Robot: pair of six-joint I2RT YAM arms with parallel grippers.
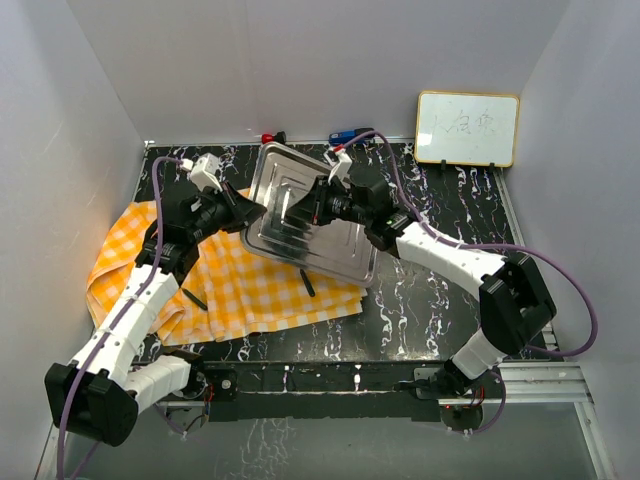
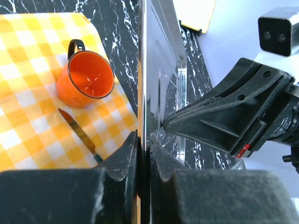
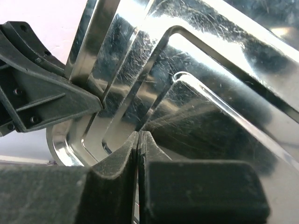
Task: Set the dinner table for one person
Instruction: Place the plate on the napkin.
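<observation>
1. Left gripper (image 2: pixel 142 156) jaws pinch the steel tray (image 1: pixel 335 245) rim. Right gripper (image 3: pixel 139 140) jaws are closed at the tray's flat face.
2. Tray is off the surface, tilted, held by the left arm alone. Long axis looks roughly left-right, but the tilt makes that hard to call.
3. Orange mug (image 2: pixel 86 79) and knife (image 2: pixel 79 135) lie left of the tray on the checked cloth (image 1: pixel 240 290).
4. The dinner table (image 1: pixel 440 290) lies underneath, white walls around it.

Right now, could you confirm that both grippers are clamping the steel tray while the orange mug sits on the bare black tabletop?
Not quite: the orange mug sits on the checked cloth, as the left wrist view shows. Only the left gripper clamps the steel tray.
</observation>
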